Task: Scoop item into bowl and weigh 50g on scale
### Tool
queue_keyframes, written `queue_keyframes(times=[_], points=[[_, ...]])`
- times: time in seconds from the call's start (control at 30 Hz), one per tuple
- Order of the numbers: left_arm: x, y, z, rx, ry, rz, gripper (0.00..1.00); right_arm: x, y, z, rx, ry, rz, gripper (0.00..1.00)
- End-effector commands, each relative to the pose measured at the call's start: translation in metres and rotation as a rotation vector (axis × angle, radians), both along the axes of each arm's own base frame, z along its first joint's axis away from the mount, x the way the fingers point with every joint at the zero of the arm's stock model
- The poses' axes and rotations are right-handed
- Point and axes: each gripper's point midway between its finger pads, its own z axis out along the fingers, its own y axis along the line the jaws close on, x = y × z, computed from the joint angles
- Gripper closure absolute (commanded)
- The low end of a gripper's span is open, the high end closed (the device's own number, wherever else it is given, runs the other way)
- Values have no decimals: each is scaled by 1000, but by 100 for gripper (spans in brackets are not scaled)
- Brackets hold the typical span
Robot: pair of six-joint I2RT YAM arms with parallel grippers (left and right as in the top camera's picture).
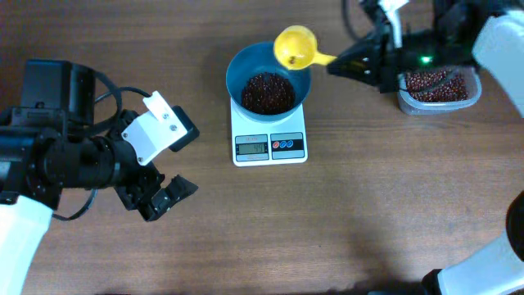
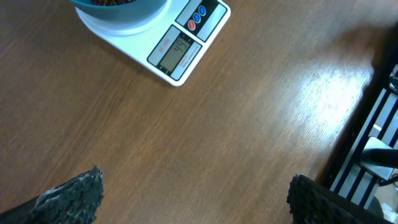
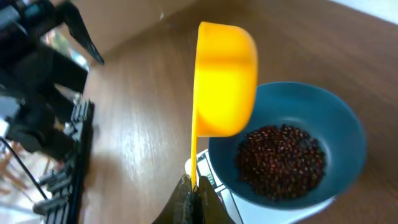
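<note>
The teal bowl (image 1: 268,78) sits on the white scale (image 1: 269,146) at the table's middle and holds a heap of dark red-brown beans (image 1: 266,92). In the right wrist view the bowl (image 3: 348,124) and its beans (image 3: 280,158) show clearly. My right gripper (image 1: 337,64) is shut on the handle of a yellow scoop (image 1: 295,47), which hangs tipped on its side over the bowl's far rim. The scoop (image 3: 225,78) shows its inside in the overhead view, and it is nearly empty. My left gripper (image 1: 160,197) is open and empty, left of the scale. The scale's display (image 2: 180,51) is lit.
A clear plastic tub (image 1: 438,88) with more beans stands at the far right, behind my right arm. A dark rack (image 2: 373,143) runs along the table's edge in the left wrist view.
</note>
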Motion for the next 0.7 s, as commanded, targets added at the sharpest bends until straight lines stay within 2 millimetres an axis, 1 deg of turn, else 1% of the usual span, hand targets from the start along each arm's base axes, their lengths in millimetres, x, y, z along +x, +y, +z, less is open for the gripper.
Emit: queue_keyframes(times=[0.0,0.07,0.13,0.17,0.23,0.3,0.4,0.43,0.5,0.53,0.57,0.6,0.63,0.67], points=[[1,-2,7,-21,-17,3,2,3,15,2,-69,-98,34,96],[1,-2,7,-21,-17,3,1,11,15,-8,-140,-134,25,96],[1,-2,7,-21,-17,3,1,23,10,-25,-213,-150,0,96],[1,-2,7,-21,-17,3,1,30,8,-28,-234,-173,-11,96],[1,-2,7,-21,-17,3,1,42,9,-22,-227,-245,-20,96],[1,-2,7,-21,-17,3,2,42,9,-22,-227,-249,-20,96],[1,-2,7,-21,-17,3,2,55,10,-14,-219,-334,-31,96],[1,-2,7,-21,-17,3,1,57,10,-11,-213,-346,-30,96],[1,-2,7,-21,-17,3,1,57,10,-13,-206,-285,-63,96],[1,-2,7,-21,-17,3,1,61,9,-11,-213,-308,-72,96],[1,-2,7,-21,-17,3,1,57,14,-4,-165,-299,-53,96],[1,-2,7,-21,-17,3,1,57,13,-6,-171,-291,-59,96],[1,-2,7,-21,-17,3,1,64,6,-13,-233,-295,-93,96],[1,-2,7,-21,-17,3,1,59,12,-4,-181,-306,-67,96]])
